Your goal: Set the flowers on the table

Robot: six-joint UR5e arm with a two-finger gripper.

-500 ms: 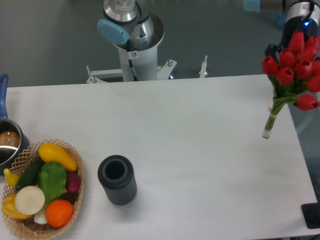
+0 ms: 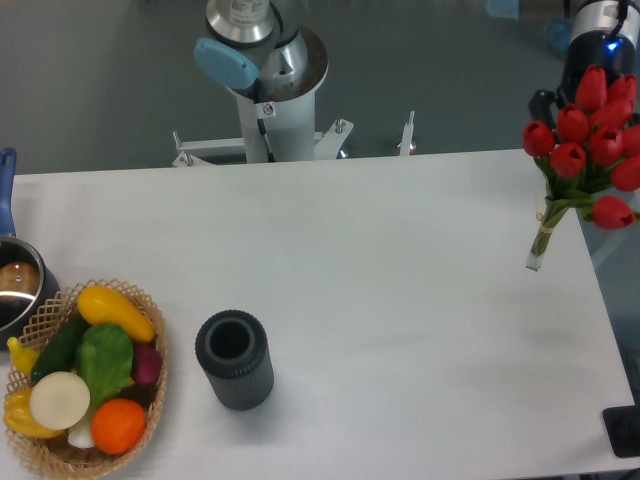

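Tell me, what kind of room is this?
Probably a robot lab. A robot arm base is bolted behind a plain white table, which holds test props: a basket of toy-like vegetables and a dark cylinder.

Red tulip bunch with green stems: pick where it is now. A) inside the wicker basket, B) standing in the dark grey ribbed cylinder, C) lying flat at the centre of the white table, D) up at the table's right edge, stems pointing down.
D: the red tulip bunch with green stems is up at the right edge of the white table, stem ends pointing down, far from the wicker basket and the dark grey ribbed cylinder.
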